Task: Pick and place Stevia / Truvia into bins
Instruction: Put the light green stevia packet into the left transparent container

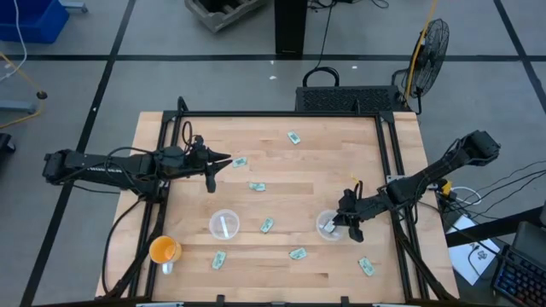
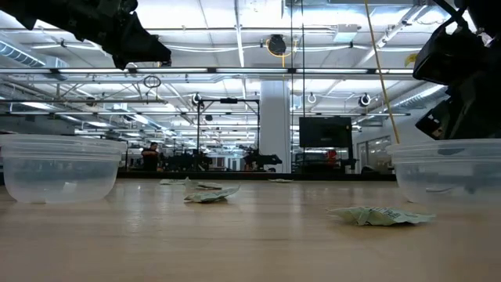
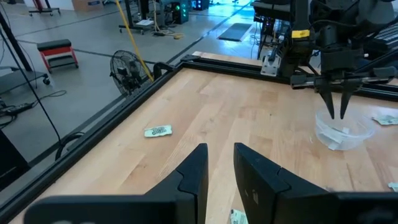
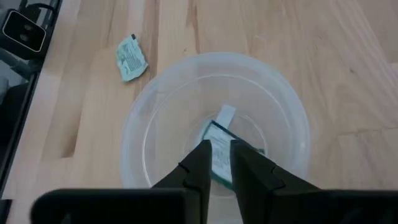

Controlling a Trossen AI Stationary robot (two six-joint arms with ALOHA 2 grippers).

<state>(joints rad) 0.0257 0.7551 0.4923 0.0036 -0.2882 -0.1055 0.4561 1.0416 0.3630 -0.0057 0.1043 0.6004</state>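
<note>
Two clear cups stand on the table: the left cup [image 1: 224,224] has a white strip in it, and the right cup [image 1: 330,225] [image 4: 214,134] holds a white strip and a packet. My right gripper [image 1: 339,223] [image 4: 219,149] hangs over the right cup, pointing down, fingers narrowly open. A green-and-white packet [image 4: 217,163] lies in the cup below the tips, with nothing between them in the left wrist view [image 3: 336,116]. My left gripper [image 1: 225,159] [image 3: 221,152] hovers near the table's left side, narrowly open and empty. Loose packets [image 1: 240,162] [image 1: 257,187] [image 1: 267,225] [image 1: 297,253] lie flat on the wood.
An orange cup [image 1: 164,250] stands near the front left corner. More packets lie at the far side [image 1: 293,136], the near side [image 1: 219,259] and the near right [image 1: 367,267] [image 4: 131,57]. A dark frame rail [image 1: 392,162] runs along the table's edges.
</note>
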